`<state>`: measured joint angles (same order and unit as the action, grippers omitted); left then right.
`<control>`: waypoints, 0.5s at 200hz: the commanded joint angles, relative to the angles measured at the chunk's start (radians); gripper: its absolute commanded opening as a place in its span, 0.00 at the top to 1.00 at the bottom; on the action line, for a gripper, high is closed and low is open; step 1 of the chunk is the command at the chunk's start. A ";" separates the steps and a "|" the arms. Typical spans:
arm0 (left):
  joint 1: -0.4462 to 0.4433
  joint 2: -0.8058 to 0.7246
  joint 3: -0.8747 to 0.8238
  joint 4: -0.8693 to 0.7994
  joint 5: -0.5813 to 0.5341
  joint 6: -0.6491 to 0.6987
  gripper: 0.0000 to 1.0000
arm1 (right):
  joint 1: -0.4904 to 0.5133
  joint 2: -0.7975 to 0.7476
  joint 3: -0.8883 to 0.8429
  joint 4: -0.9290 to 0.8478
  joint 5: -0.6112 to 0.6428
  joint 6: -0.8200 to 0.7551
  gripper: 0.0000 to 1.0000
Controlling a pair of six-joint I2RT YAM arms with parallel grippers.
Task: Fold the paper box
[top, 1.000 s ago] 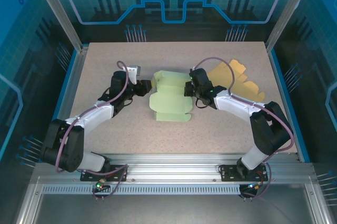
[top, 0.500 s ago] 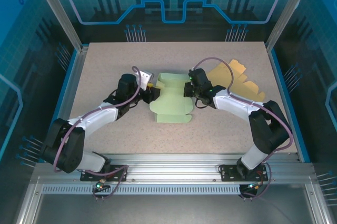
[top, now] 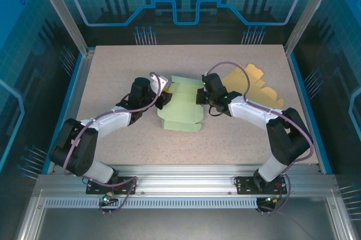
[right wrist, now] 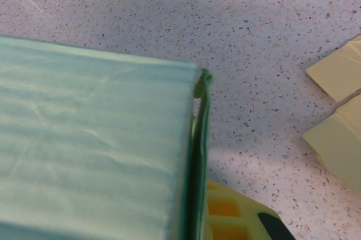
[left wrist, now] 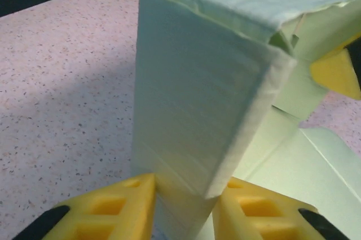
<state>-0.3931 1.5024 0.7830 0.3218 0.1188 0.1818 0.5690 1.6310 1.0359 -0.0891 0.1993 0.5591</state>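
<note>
Nearest the arm bases, the paper box (top: 181, 117) lies in the middle of the table (top: 237, 138), its front flap flat and unfolded toward them. Just beyond, the left gripper (top: 161, 99) is closing around the box's raised left wall: in the left wrist view both yellow fingers (left wrist: 124, 209) stand on either side of its base, not yet pressing. The right gripper (top: 201, 96) sits at the right wall. One finger (right wrist: 234, 217) shows just beside the wall's edge, and the gripper most likely pinches the wall. Farther back, to the right, lie flat yellow card sheets (top: 256, 84). The step in hand looks like standing the side walls up. The next move probably calls for holding them square while the flat flap folds over.
</note>
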 commanded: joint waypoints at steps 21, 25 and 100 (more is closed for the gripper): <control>-0.082 0.044 -0.019 0.284 -0.261 0.057 0.75 | 0.041 -0.023 0.013 -0.023 -0.043 0.026 1.00; -0.090 0.051 -0.022 0.309 -0.287 0.065 0.75 | 0.044 -0.023 0.013 -0.025 -0.044 0.029 1.00; -0.141 0.183 0.018 0.514 -0.494 0.191 0.90 | 0.093 -0.016 0.026 -0.074 -0.054 0.054 1.00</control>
<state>-0.5137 1.6688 0.7624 0.7197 -0.3206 0.3134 0.6136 1.6310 1.0359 -0.1379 0.2020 0.6235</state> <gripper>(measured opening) 0.151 0.066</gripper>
